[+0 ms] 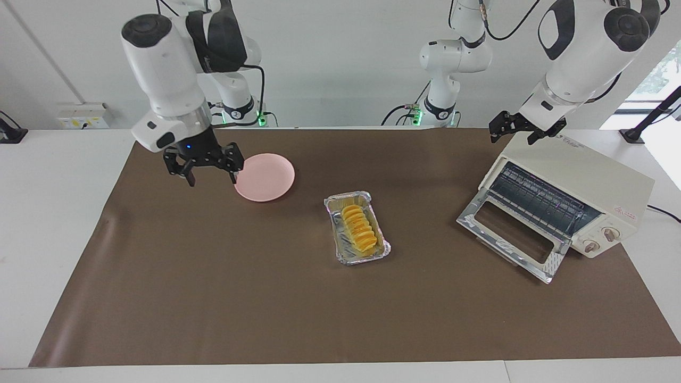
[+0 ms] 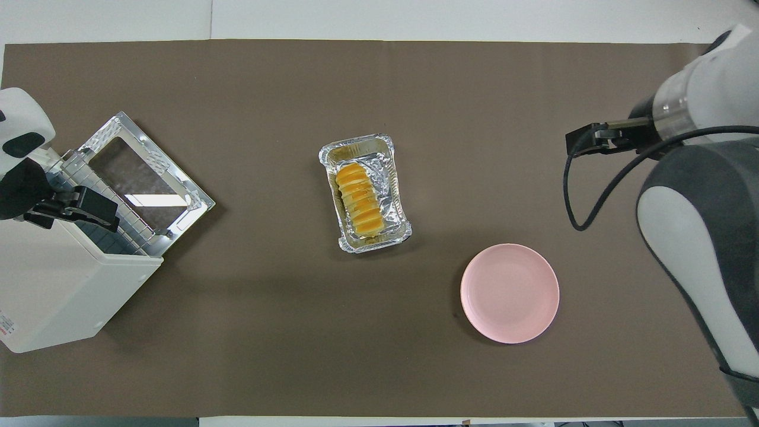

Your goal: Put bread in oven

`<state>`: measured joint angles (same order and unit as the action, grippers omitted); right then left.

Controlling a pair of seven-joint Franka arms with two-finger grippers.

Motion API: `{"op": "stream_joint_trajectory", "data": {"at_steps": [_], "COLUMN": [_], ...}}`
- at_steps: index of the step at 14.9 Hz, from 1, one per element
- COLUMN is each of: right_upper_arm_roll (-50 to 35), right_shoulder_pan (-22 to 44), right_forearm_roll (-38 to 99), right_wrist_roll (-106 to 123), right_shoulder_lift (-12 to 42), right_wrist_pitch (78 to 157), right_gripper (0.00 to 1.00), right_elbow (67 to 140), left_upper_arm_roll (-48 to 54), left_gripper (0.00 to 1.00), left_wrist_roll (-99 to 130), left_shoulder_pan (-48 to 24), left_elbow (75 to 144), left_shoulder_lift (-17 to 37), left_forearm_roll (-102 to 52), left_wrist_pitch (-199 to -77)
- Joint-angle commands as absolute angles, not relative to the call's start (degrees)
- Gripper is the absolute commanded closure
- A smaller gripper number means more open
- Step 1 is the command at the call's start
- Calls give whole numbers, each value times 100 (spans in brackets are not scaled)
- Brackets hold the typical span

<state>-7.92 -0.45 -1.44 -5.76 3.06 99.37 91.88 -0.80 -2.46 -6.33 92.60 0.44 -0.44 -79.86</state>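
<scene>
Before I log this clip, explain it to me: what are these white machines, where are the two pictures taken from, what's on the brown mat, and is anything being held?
The white machines are two robot arms, each ending in a two-finger end effector. One picture faces the robots from across the table; the other looks down from above their own end.

On the mat: the bread lies in a foil tray mid-table. A pink plate sits toward the right arm's end, nearer to the robots. The oven stands at the left arm's end, its door dropped open.

Nothing is held. The right end effector hangs open beside the plate; the left end effector is over the oven's top.
</scene>
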Motion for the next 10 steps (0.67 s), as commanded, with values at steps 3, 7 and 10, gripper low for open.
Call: {"op": "stream_joint_trajectory", "data": {"at_steps": [3,7,10], "right_upper_arm_roll": [-870,-870,-870], "right_shoulder_pan": [-641,-852,-861], "right_forearm_roll": [-123,-123,-123], "right_wrist_roll": [-150,-132,-132], "right_shoulder_lift": [-456,-475,-308], "right_wrist_pitch": [9362,9018,8930], "right_gripper": [0,0,0], "right_elbow": [9413,9474,9448], "left_upper_arm_roll": [-44,-44,-44], "left_gripper": [0,0,0], "left_wrist_roll": [-281,-281,-281], "left_shoulder_pan": [-580,-580,-580], "left_elbow": [9334,9334,9334], "left_shoulder_lift": [-53,-53,-53], "left_forearm_roll": [18,18,18], "left_wrist_pitch": [-8051,-8051,-8051]}}
